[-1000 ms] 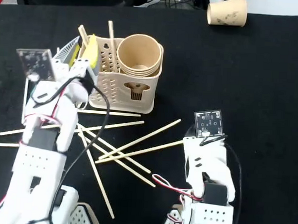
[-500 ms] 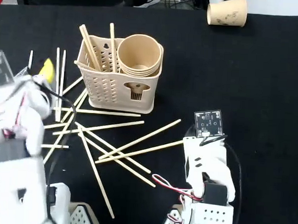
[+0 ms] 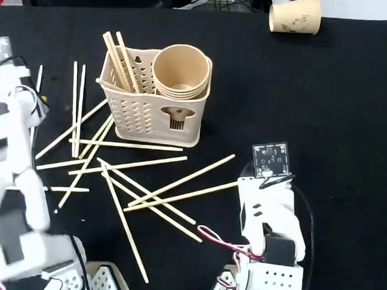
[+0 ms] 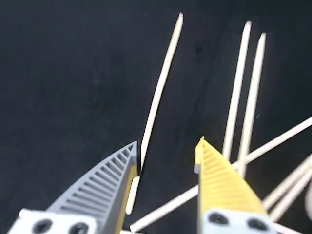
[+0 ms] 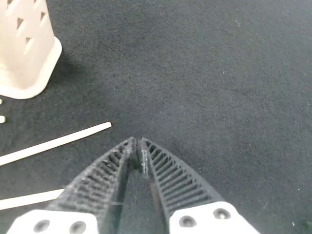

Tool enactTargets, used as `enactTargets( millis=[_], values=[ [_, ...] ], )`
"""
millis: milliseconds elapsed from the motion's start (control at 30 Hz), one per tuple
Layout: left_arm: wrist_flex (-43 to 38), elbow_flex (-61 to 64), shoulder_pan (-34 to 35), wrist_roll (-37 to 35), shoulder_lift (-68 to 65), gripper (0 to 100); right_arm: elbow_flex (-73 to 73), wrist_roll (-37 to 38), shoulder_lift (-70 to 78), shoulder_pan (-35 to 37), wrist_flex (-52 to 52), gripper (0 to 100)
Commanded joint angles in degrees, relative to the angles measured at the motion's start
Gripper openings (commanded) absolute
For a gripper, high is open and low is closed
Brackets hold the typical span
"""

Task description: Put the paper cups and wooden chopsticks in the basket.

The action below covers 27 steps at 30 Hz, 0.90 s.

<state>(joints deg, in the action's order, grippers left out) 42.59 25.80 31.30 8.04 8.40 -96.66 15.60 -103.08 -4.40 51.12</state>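
Note:
The beige basket [image 3: 150, 113] stands left of centre and holds stacked paper cups [image 3: 180, 69] and a few chopsticks [image 3: 120, 58] leaning in its left side. Another paper cup [image 3: 294, 15] lies on its side at the far edge. Many loose chopsticks [image 3: 148, 196] are scattered in front of and left of the basket. My left gripper [image 4: 168, 144] is open and empty, hovering over several chopsticks on the cloth; its arm [image 3: 8, 148] is at the far left. My right gripper [image 5: 136, 142] is shut and empty, low over bare cloth, with a chopstick [image 5: 53, 141] beside it.
The black cloth [image 3: 337, 126] covers the table, with free room on its right half. The right arm [image 3: 268, 214] stands at the front, right of the chopstick pile. The basket's lower corner [image 5: 24, 53] appears in the right wrist view.
The left arm has drawn back from the basket to the far left. The chopsticks in the basket now lean together on its left side. The right arm has not moved.

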Motion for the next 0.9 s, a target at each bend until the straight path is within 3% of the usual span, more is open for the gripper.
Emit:
enactTargets(
  millis=[0,267,433,633,867],
  values=[
    [0.0,-11.6,0.8,4.3,-14.8,20,0.2,0.4,-3.9,-0.7,0.1,1.5],
    [1.0,-31.4,4.7,4.8,-38.9,20,0.2,0.4,-3.9,-0.7,0.1,1.5],
    [11.6,-45.1,4.4,7.4,-50.9,19,0.2,0.4,-4.0,-0.6,0.1,1.5],
    [23.6,-58.3,3.7,14.1,-59.5,2,0.2,0.4,-4.0,-0.7,0.1,1.5],
    [35.2,-68.7,4.3,14.2,-61.3,3,0.2,0.4,-4.0,-0.8,0.1,1.5]
  ],
)
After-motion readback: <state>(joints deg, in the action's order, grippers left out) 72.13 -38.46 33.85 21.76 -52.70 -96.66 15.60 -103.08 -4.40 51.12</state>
